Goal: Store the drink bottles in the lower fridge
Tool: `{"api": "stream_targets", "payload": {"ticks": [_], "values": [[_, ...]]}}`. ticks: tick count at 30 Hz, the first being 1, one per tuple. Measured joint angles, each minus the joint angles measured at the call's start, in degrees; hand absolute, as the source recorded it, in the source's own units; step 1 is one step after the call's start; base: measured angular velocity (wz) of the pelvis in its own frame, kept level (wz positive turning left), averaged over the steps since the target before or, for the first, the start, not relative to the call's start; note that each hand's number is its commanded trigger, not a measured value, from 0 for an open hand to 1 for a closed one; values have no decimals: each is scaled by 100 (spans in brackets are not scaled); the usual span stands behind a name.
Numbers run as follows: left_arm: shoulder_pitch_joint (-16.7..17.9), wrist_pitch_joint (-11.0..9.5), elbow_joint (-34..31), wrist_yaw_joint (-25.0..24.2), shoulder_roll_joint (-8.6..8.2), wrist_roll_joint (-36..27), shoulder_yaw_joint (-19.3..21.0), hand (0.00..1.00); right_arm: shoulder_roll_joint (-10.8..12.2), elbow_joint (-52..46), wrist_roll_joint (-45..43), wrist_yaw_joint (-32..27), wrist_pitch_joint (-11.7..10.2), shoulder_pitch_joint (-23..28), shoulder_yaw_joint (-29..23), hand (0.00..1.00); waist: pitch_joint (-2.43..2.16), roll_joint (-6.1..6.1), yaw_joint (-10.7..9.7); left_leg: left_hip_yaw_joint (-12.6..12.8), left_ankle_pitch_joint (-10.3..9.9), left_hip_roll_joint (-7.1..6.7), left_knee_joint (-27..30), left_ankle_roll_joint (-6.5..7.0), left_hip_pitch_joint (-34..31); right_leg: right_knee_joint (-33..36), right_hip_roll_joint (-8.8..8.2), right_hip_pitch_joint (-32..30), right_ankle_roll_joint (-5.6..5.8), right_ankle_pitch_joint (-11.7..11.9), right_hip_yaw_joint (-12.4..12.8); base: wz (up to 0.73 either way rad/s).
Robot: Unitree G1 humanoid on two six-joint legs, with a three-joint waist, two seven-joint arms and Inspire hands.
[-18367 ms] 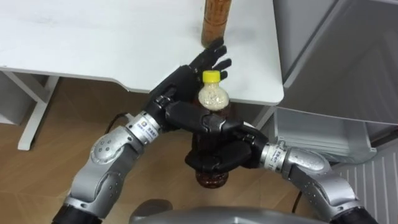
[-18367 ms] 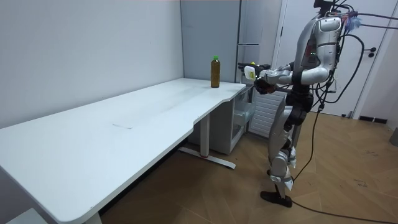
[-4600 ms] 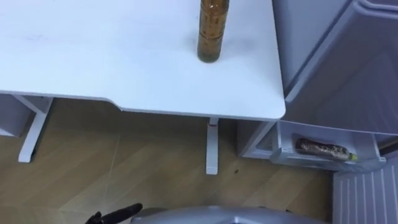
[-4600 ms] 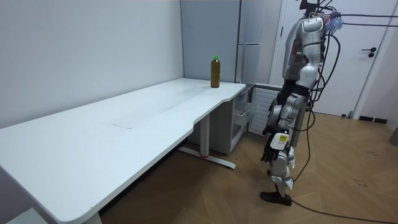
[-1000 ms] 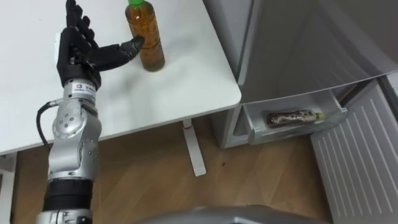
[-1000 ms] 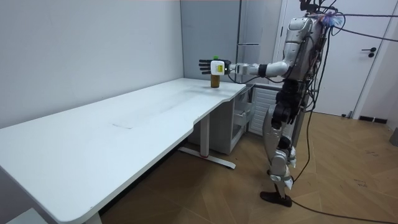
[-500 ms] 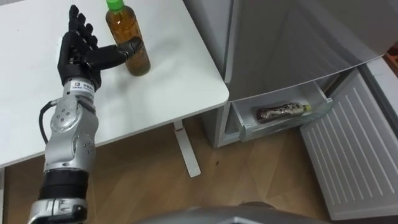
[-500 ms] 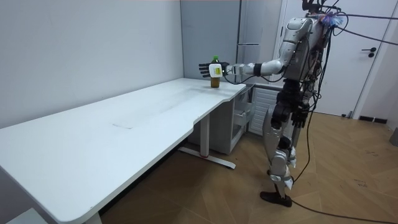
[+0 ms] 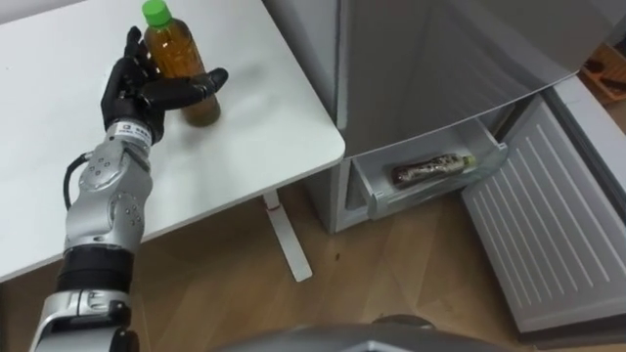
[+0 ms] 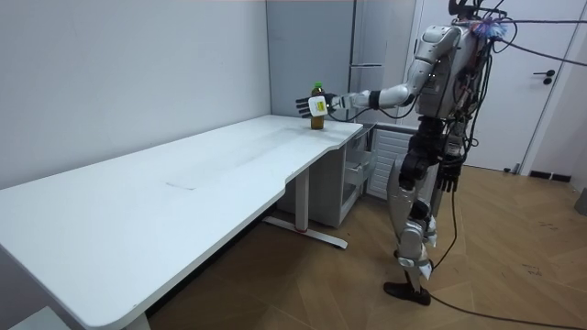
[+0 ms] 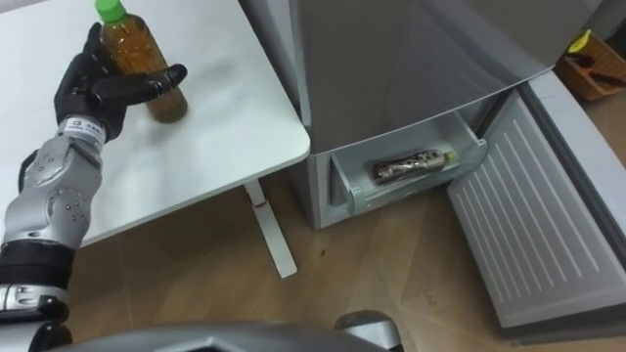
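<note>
The long white tabletop [image 10: 183, 192] runs away from where I stand, and the robot stands on the wooden floor [image 10: 514, 275] at its far corner, upright, with its left arm stretched out level over the corner. Its right hand [image 10: 448, 172] hangs low by the hip, and I cannot tell how that hand is held. The left hand [image 9: 142, 96] is spread about a tea bottle [image 9: 178, 61] with a green cap, which stands upright on the tabletop near the edge: the fingers [image 9: 131, 51] rise straight along the side away from the fridge and partly behind it, and the thumb [image 9: 203, 84] reaches across the front of its lower part, touching it or very nearly. Beyond the corner, just beside the tabletop, is the grey fridge [image 9: 440, 49]. Its low drawer [image 9: 381, 198] stands open, and in it a dark bottle [image 9: 427, 168] lies on its side, cap toward the robot's right. On that side the lower door [image 9: 533, 230] is swung wide, its ribbed white inside facing the drawer
</note>
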Motion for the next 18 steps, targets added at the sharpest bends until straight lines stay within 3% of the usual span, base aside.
{"api": "stream_targets", "payload": {"ticks": [8, 18], "values": [[0, 56, 0, 0, 138, -4, 3, 0, 38, -118, 6, 46, 135, 87, -40, 0, -2, 3, 0, 10, -10, 3, -8, -6, -18, -1, 8, -2, -1, 1, 15, 0], [-121, 135, 96, 5, 142, -122, 7, 0, 39, -167, 79, 40, 136, 134, -47, 0, 13, 15, 9, 23, -10, 12, -9, -7, 3, -13, 19, -10, -3, 2, 37, 0]]}}
